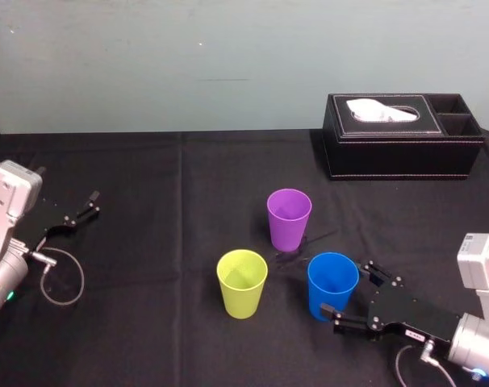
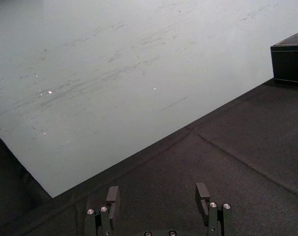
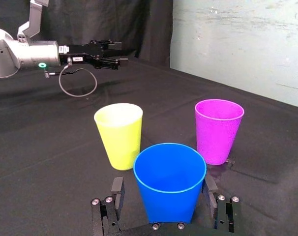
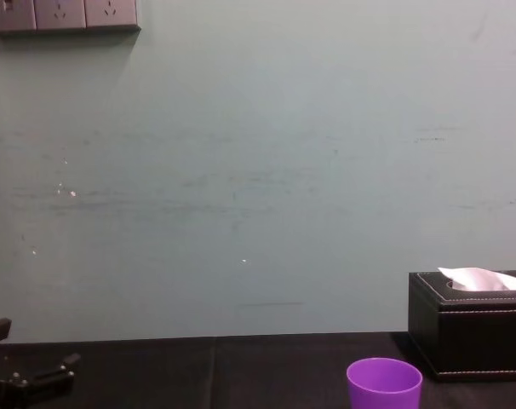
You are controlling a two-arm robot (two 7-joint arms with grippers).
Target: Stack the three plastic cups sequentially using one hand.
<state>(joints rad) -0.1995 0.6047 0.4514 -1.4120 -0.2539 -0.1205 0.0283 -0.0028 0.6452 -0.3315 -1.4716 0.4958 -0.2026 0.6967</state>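
Right pincer (image 1: 347, 289) is low at the front right of the worktop (image 1: 148, 177), fingers spread and straddling the blue cup (image 1: 332, 278). The right wrist view shows that pincer (image 3: 163, 189) with one finger (image 3: 117, 189) on each side of the blue cup (image 3: 169, 182), near its base. There is a visible gap on the yellow-green side, so it is not clamped.

All three cups are upright, mouths up, on the black cloth. None are nested.
- Purple cup (image 1: 289, 219) sits furthest back, roughly mid-worktop.
- Yellow-green cup (image 1: 242, 284) is in front of it and to the left.
- Blue is front right, near purple but apart from it.

From the right wrist, yellow-green (image 3: 119, 135) and purple (image 3: 218, 130) stand beyond blue, with clear space between them. The chest view catches the upper part of purple (image 4: 384, 385).

Left pincer (image 1: 89, 204) is parked at the far left edge of the worktop, well apart from the cups. Its own wrist view shows it spread (image 2: 158, 196) and holding nothing.

Tissue box (image 1: 402, 137) is at the back right against the wall, with white tissue poking out of the top.
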